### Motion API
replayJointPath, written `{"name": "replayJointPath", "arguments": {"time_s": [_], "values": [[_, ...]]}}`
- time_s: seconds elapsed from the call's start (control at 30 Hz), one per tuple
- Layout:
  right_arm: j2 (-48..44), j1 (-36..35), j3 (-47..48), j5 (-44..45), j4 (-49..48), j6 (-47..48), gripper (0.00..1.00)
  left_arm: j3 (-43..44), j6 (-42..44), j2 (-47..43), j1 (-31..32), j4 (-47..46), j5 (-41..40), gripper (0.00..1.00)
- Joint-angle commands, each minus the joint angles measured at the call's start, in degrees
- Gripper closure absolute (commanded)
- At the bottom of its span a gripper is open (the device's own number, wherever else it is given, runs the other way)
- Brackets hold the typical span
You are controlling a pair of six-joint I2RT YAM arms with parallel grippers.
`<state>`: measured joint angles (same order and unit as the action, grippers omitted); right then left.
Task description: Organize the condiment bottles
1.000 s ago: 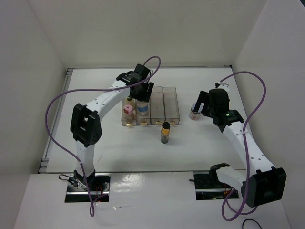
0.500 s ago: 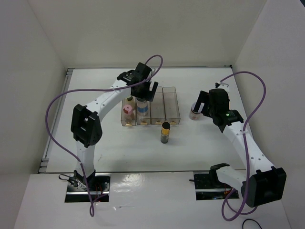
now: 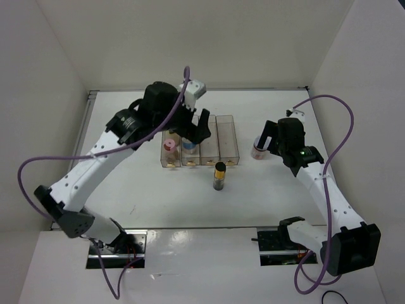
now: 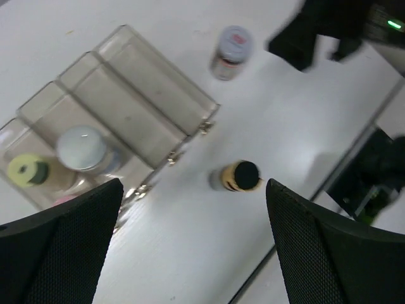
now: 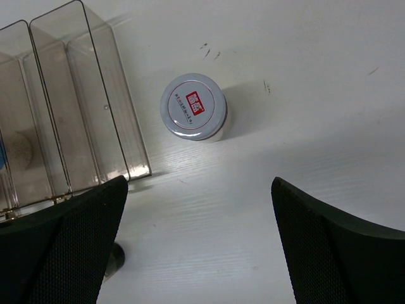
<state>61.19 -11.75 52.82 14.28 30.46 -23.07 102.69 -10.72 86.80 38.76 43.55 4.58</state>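
Four clear bins stand side by side mid-table. The leftmost holds the yellow-green-capped bottle and the pink-capped bottle. The one beside it holds the blue-label bottle, pale-lidded in the left wrist view. My left gripper hangs open and empty high above these bins. The dark bottle with the gold cap stands upright on the table in front of the bins. Right of the bins is the white bottle with the grey lid. My right gripper hovers open over it, apart from it.
The two right-hand bins hold nothing. White walls enclose the table on the left, back and right. The left arm's purple cable loops out to the left. The right arm shows at the top of the left wrist view.
My left gripper has opened, let go of the blue-label bottle in the second bin, and risen well above the bins as the arm swung up. The right arm has not moved.
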Motion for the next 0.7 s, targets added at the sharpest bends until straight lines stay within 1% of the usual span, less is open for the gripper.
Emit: {"name": "replayJointPath", "arguments": {"time_s": [0.0, 0.1, 0.23, 0.27, 0.3, 0.43, 0.67], "values": [[-1.42, 0.15, -0.52, 1.1, -2.24, -0.22, 0.02, -9.16, 3.78, -2.51, 3.49, -5.39, 12.89, 0.01], [-2.04, 0.15, -0.52, 1.1, -2.24, -0.22, 0.02, -13.82, 4.3, -3.22, 6.75, -8.48, 12.91, 0.01], [-2.65, 0.15, -0.52, 1.1, -2.77, -0.22, 0.02, -14.98, 4.3, -0.5, 10.01, -9.01, 9.76, 0.01], [-3.18, 0.15, -0.52, 1.62, -2.77, -0.22, 0.02, -14.98, 4.3, 0.03, 10.71, -9.71, 8.53, 0.01], [-3.18, 0.15, -0.52, 1.62, -2.77, -0.22, 0.02, -14.98, 4.3, 1.08, 12.02, -9.71, 4.69, 0.01], [-3.18, 0.15, -0.52, 2.15, -2.77, -0.74, 0.02, -14.98, 2.11, 3.2, 12.74, -9.71, -2.45, 0.01], [-3.18, 0.15, -0.52, 3.29, -2.24, -0.75, 0.02, -15.6, 2.11, 5.56, 12.74, -10.94, -0.45, 0.01]]}}
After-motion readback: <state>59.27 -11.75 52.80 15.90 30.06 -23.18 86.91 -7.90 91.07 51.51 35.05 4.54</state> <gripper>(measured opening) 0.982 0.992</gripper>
